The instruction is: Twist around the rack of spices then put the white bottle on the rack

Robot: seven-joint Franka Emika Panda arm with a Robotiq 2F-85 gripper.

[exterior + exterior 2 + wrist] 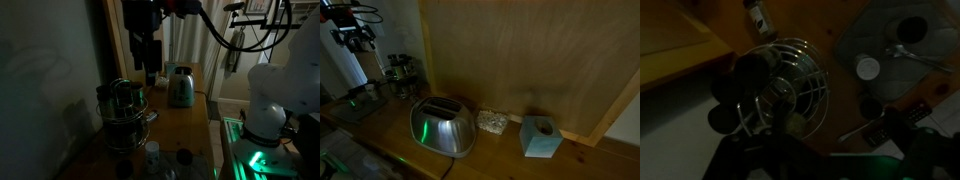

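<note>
The rack of spices stands on the wooden counter, a round silver wire carousel with dark-lidded jars. It also shows in an exterior view, and from above in the wrist view. The white bottle stands on the counter in front of the rack. Its white cap shows in the wrist view, to the right of the rack. My gripper hangs above the rack, clear of it, and also shows in an exterior view. Its fingers look spread and empty, dark at the bottom of the wrist view.
A shiny silver toaster stands farther along the counter. A teal box and a small pale container sit by the wooden wall. A dark round object lies near the white bottle. The scene is very dim.
</note>
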